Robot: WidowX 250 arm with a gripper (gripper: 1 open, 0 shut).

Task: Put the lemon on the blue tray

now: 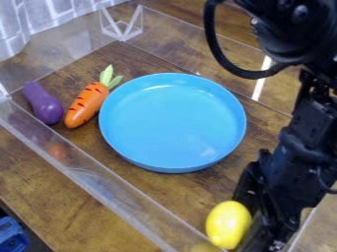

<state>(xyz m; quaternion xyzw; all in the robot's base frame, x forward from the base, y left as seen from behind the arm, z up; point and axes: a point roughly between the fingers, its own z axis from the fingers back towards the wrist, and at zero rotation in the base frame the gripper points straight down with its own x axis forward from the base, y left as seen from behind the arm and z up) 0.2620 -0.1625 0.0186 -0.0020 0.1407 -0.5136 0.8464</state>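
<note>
The lemon (pixel 228 224) is seen as a smooth, bright yellow egg shape, its surface glossy and lit with a paler patch. It is set low in the view, beside the clear wall (pixel 99 182), well apart from the round blue tray (pixel 172 122). Its right side is bordered by the black tool (pixel 263 219), whose jaws are drawn in close; whether the lemon is touched cannot be told. On the wooden table (pixel 66 212), the carrot (pixel 87 104) and the eggplant (pixel 43 102) are placed near the tray's far side from the tool.
</note>
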